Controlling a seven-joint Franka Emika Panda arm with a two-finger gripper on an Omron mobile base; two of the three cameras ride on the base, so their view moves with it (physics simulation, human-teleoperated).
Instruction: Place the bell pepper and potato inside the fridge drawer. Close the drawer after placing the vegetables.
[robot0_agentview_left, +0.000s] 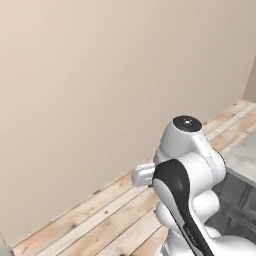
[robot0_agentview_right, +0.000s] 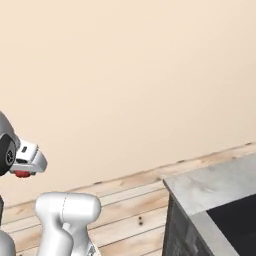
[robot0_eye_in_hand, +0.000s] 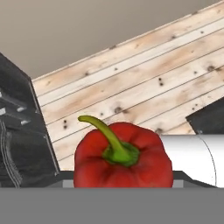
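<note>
the pepper (robot0_eye_in_hand: 122, 157) sits right at the jaws, stem pointing away from the hand, and looks clamped between them; behind the pepper lies wood floor (robot0_eye_in_hand: 144, 83), no drawer.

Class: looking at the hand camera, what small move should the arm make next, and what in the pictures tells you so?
Probably carry on toward the fridge: the bell pepper sits right at the gripper, seemingly held above the wooden floor, with no drawer in sight.

A plain beige wall (robot0_agentview_left: 100, 90) meets a pale wooden plank floor (robot0_agentview_left: 100, 220). A dark grey-topped cabinet (robot0_agentview_right: 215, 185) stands on the floor.
</note>
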